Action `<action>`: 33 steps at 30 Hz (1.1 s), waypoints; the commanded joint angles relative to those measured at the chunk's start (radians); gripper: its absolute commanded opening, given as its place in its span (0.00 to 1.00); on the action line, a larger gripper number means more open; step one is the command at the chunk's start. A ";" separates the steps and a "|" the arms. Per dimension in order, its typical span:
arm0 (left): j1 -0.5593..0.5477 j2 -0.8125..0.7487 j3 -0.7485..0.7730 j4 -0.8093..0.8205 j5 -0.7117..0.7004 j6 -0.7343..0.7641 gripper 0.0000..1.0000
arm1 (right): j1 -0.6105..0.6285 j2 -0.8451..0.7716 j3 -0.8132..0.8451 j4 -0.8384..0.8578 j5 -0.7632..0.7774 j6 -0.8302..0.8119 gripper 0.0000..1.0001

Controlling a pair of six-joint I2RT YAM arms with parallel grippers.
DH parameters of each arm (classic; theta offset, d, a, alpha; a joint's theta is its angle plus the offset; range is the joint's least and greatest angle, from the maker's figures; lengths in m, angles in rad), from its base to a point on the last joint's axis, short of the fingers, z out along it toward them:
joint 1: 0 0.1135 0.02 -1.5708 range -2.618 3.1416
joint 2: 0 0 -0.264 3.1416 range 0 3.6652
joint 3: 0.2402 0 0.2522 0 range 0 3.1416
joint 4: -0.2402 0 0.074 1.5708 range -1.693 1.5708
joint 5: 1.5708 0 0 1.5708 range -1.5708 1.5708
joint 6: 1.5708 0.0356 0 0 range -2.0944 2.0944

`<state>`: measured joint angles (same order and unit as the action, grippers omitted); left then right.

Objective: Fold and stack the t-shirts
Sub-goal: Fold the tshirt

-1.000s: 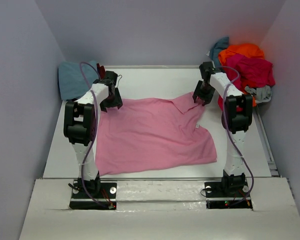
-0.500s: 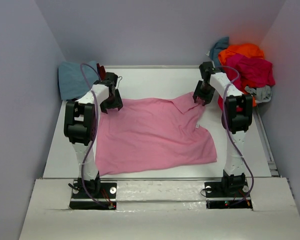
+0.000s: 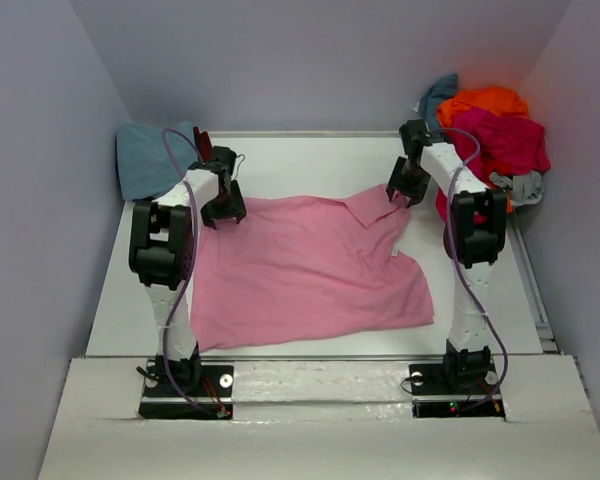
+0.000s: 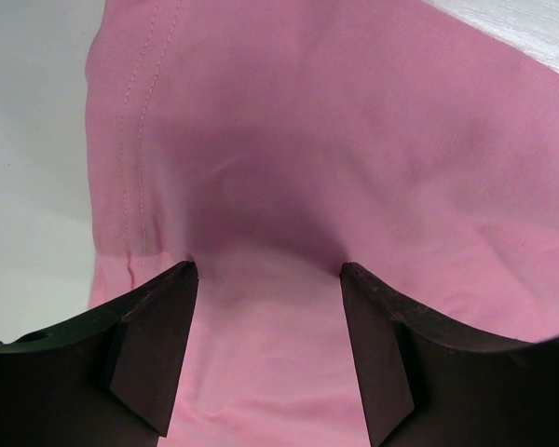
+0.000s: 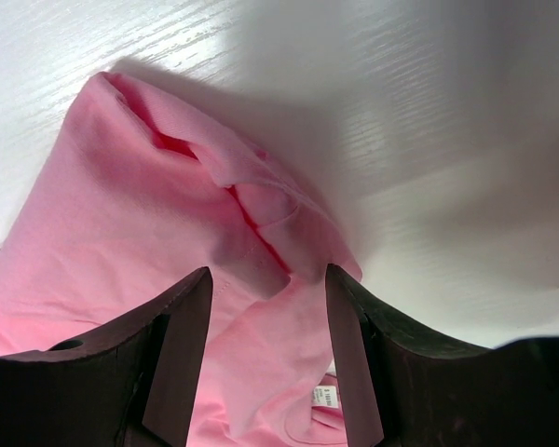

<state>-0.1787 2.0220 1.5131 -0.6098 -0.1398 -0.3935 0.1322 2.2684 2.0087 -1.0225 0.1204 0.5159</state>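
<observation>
Top external view: pink t-shirt [image 3: 305,265] lies spread mid-counter [image 3: 310,160], long axis left-right, lightly wrinkled, its far right corner bunched. Left tool [image 3: 223,212] sits over the far left corner, right tool [image 3: 398,196] over the far right. Both tools stand wide, cloth beneath, nothing pinched yet.

Parted claw [image 5: 267,272] frames a bunched pink t-shirt [image 5: 121,214] on white table [image 5: 401,112].
</observation>
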 commanded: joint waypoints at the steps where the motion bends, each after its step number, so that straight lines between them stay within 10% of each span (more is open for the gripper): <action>1: 0.001 -0.006 -0.008 0.004 0.000 0.002 0.75 | -0.002 -0.035 0.073 -0.024 0.010 -0.022 0.58; 33: 0.001 0.001 -0.014 -0.001 -0.001 0.012 0.75 | 0.037 0.017 -0.005 0.016 -0.001 -0.014 0.56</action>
<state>-0.1787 2.0296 1.5131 -0.6098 -0.1387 -0.3931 0.1650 2.3020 2.0212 -1.0233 0.0692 0.5011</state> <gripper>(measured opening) 0.743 0.556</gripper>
